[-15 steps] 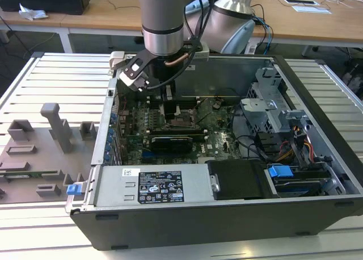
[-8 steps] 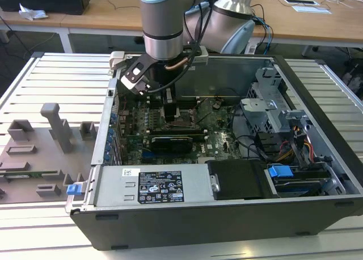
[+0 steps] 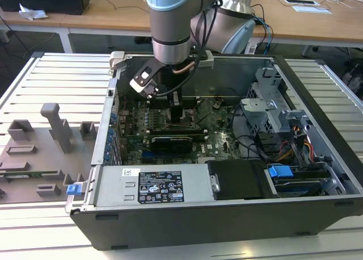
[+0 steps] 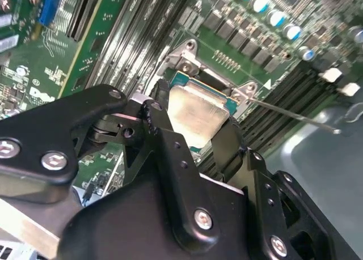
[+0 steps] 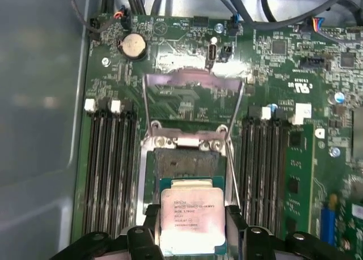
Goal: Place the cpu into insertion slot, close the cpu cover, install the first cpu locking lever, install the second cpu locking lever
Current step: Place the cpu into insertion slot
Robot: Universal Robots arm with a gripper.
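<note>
The claw [image 5: 193, 229] is clamped on the cpu [image 5: 191, 213]. Its black fingers [image 5: 149, 230] pinch two opposite edges, so the dull silver lid faces up and the underside goes untouched. The flat chip hangs over the slot [image 5: 184, 163], a square black socket in the green board [image 5: 170, 45], and I judge it not yet seated. The cover [image 5: 193, 80], a thin metal frame, stands tipped back with the wire levers [image 5: 147, 104] raised, leaving the socket open.
</note>
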